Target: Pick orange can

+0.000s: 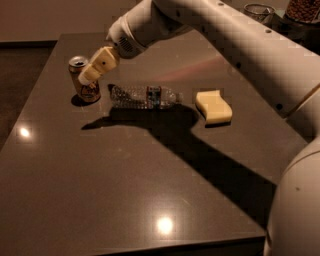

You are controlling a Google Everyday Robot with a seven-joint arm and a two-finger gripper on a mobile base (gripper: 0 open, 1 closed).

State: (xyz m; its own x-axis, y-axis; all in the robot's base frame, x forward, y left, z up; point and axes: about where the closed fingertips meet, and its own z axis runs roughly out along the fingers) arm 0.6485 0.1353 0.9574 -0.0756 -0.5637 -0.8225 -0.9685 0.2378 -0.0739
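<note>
The orange can (85, 84) stands upright at the far left of the dark table (125, 170), silver top up, pale logo on its side. My gripper (90, 74) hangs just in front of and partly over the can's upper right side; its cream fingers (100, 62) point down-left at the can. The white arm reaches in from the upper right.
A clear plastic bottle (145, 96) lies on its side just right of the can. A yellow sponge (214, 106) lies further right. A glass (258, 11) and a jar (302, 10) stand at the far right back. The table's left edge is near the can.
</note>
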